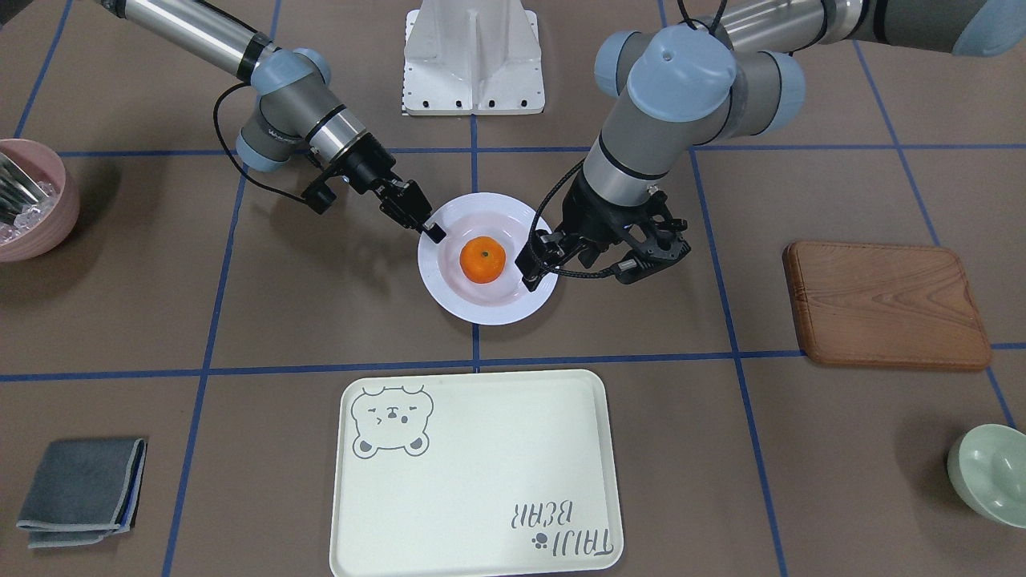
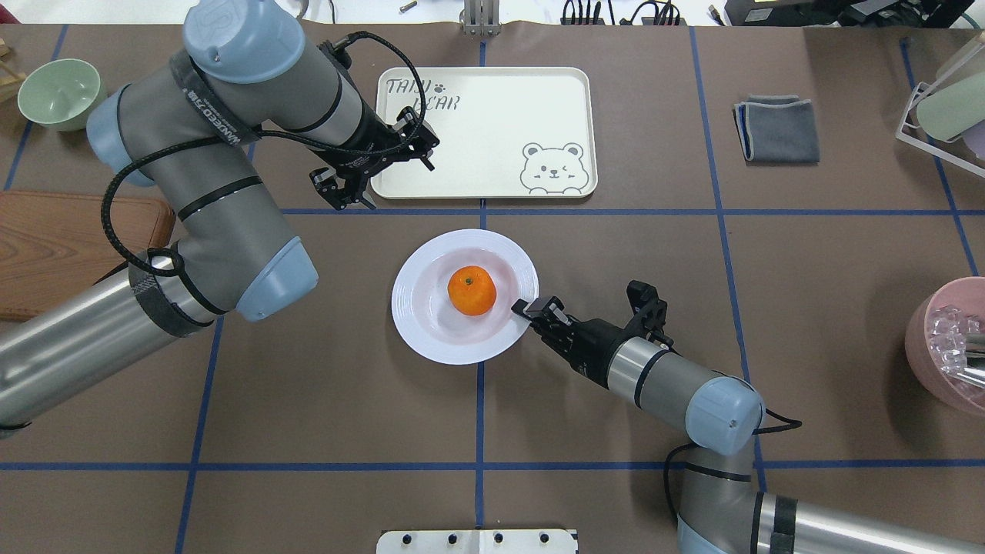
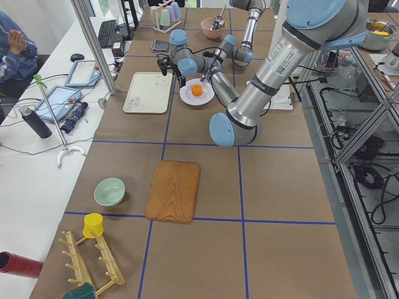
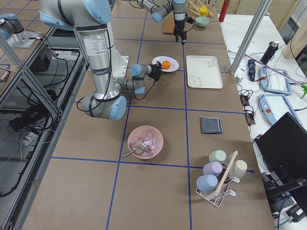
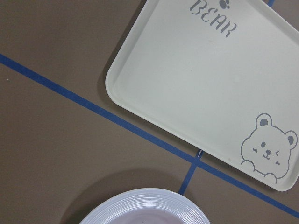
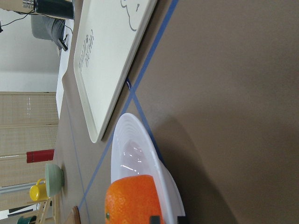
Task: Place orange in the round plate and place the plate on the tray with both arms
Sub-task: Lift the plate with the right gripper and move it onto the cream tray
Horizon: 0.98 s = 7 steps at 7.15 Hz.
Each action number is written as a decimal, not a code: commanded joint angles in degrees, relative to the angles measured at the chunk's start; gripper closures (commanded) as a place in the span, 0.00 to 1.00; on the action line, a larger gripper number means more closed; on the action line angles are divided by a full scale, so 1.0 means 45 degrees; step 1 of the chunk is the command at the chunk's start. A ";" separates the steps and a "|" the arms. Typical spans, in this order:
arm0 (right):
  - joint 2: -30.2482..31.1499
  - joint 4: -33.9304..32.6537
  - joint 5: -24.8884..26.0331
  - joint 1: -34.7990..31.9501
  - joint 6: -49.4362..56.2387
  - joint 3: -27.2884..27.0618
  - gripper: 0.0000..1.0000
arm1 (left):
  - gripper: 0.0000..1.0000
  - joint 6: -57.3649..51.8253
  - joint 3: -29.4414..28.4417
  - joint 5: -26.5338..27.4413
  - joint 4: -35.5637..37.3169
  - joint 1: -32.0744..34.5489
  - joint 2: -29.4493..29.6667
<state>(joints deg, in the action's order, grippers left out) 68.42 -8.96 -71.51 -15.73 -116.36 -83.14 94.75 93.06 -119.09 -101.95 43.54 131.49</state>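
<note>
The surface [image 1: 321,320] carries one orange [image 1: 482,260], one round plate [image 1: 481,314] and one tray [image 1: 481,465], and two arms reach over it, a left arm [image 1: 681,104] and a right arm [image 1: 296,104]. Around the tray there are also two bowls, a pale green bowl [image 1: 990,473] and a pink bowl [image 1: 64,216], one wooden board [image 1: 886,304] and one folded grey cloth [image 1: 80,490]

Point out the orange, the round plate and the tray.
Orange [image 1: 482,260], exterior front-facing view, middle of its top.
Round plate [image 1: 481,314], exterior front-facing view, bare rim on the side nearest the tray.
Tray [image 1: 481,465], exterior front-facing view, bare floor near its centre.
</note>
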 commanded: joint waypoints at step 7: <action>-0.2987 -0.0272 0.0168 -0.3004 -0.1700 0.2742 1.00 | 0.03 -0.0039 0.1385 -0.1191 -0.0019 0.0734 -0.1401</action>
<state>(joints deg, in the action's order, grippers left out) 60.13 -9.26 -70.96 -26.77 -123.64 -76.71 94.57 96.75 -124.36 -102.02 46.83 127.76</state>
